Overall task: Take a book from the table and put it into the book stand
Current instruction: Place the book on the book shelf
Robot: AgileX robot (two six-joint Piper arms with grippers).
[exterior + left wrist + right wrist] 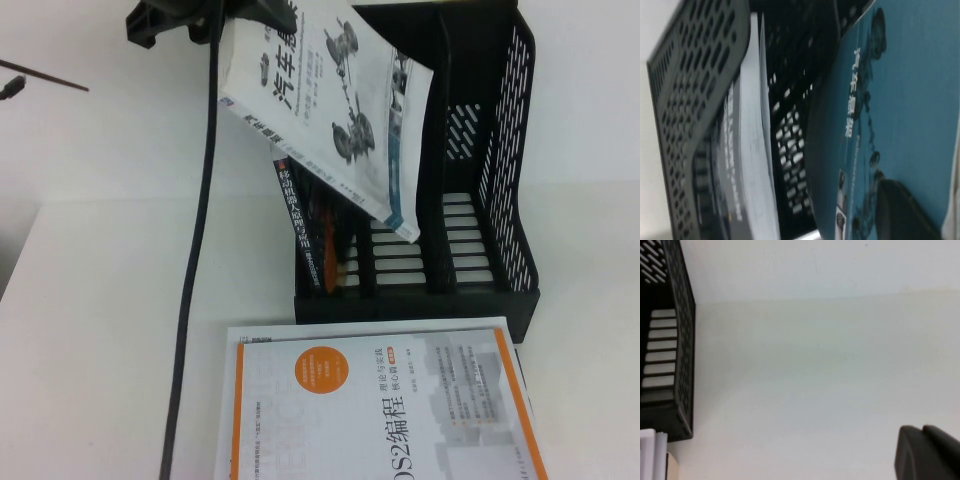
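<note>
Nearest me lies an orange-bordered white book (380,410); beyond it my left gripper (215,22) pinches the thin, floppy white paperback (335,115) by its far edge, tilted over the black plastic book stand (500,200), while my right gripper (927,452), over bare white table (815,365), is closed.
</note>
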